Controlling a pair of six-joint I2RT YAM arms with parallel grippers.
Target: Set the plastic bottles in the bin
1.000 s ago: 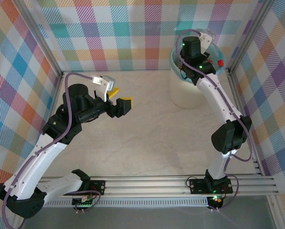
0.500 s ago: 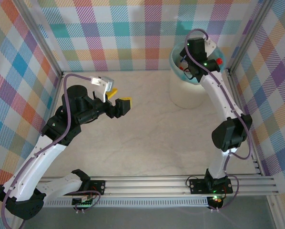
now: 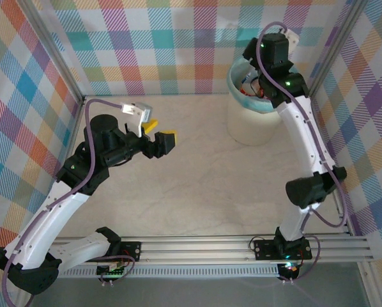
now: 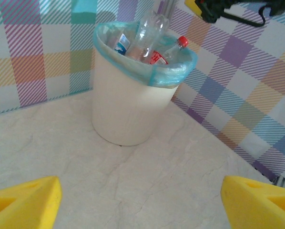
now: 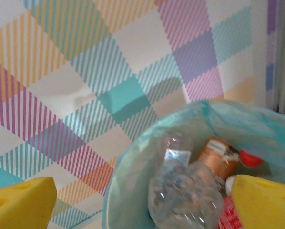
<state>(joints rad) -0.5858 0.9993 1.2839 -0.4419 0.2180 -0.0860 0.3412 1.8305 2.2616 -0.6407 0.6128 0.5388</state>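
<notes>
I see my right gripper [image 5: 141,202] hanging spread and empty directly over the bin [image 5: 249,126]. The plastic bottles [image 5: 185,193] are piled just below its fingers, so a drop lands inside. My left gripper [image 3: 160,135] sits splayed and empty, with the bin well ahead.

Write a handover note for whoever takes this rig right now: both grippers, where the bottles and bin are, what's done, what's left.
Left gripper: jaws open, empty, hovering over the table, left of centre.
Right gripper: jaws open, empty, above the bin in the far right corner.
Plastic bottles: several piled inside the bin, up past its rim.
Done: every bottle I can see is binned.
Left: probably just pull both arms back.
</notes>
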